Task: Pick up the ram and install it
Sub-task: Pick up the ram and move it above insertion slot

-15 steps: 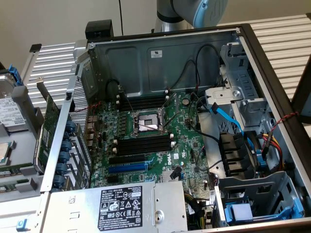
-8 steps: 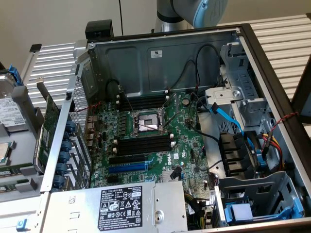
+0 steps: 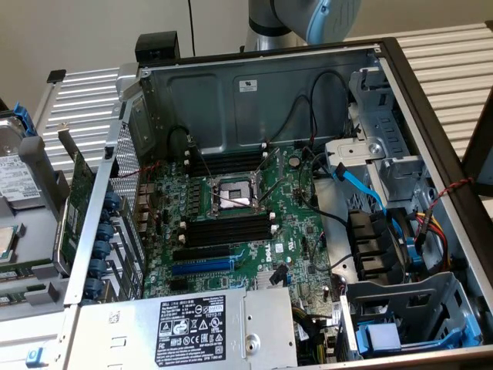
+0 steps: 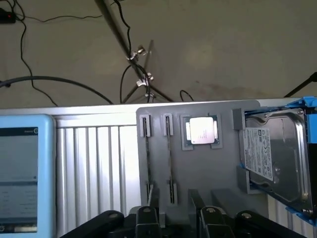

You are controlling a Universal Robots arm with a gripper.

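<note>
Lying open on the slatted metal surface (image 3: 454, 54), the computer case (image 3: 254, 85) takes most of the exterior view. On its floor sits the green motherboard (image 3: 300, 231). A silver power supply (image 3: 262, 331) with a black label is at the near edge of the case. The grey robot arm (image 3: 285, 15) rises behind the back wall of the case, outside it.

At the exterior view's left, just outside the case, a green expansion card (image 3: 77, 208) stands upright. Beside it lies a grey holder (image 4: 198, 173) that carries several parts. The largest of them is a hard drive (image 4: 275, 158) in a blue frame, at one end of the holder. A screen with a light blue border (image 4: 25, 173) lies on the surface, well apart from the holder.

On the motherboard, long black memory slots (image 3: 227, 229) run on both sides of the processor socket (image 3: 231, 196). In the holder, a square processor chip (image 4: 202, 131) rests in its own recess, between the hard drive and two narrow slots.

The ram (image 4: 170, 163) stands on its edge in the narrow slot nearest to the chip and looks like a thin dark strip. A similar strip (image 4: 148, 153) stands in the slot just beside it. The ram is not yet installed in the case.

In the wrist view the jaws are spread above the holder, near the end of the ram's slot, with nothing between them.
</note>
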